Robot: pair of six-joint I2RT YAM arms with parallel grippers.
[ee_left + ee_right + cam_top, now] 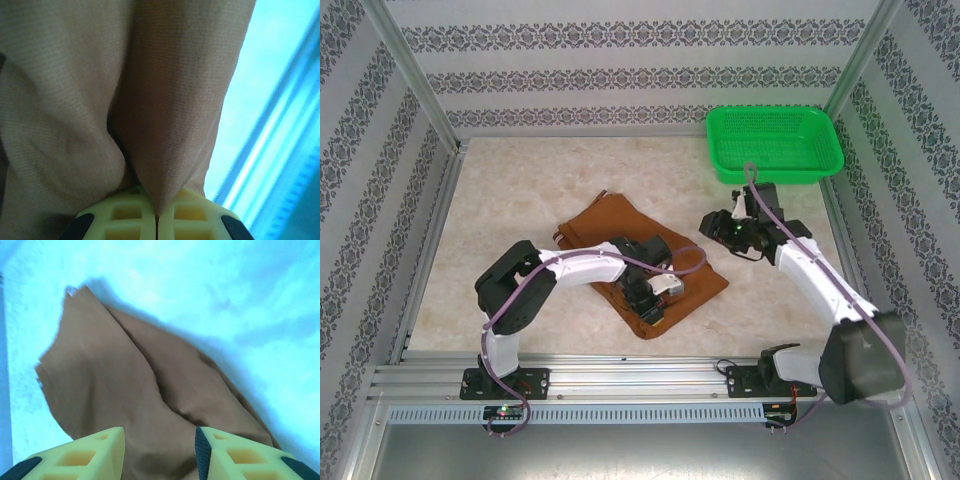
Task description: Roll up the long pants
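One pair of long pants point(600, 225) is counted, one green basket point(775, 111) and one desk point(520, 200). Two arms are counted, the left arm point(575, 266) and the right arm point(815, 275), and two tools, the left tool point(156, 217) and the right tool point(160, 440).

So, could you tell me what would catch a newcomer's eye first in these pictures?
The rust-brown long pants lie crumpled at the middle of the pale table, with the left gripper shut on a fold of them. The bright green basket stands at the far right corner, and the right gripper is open between it and the pants.
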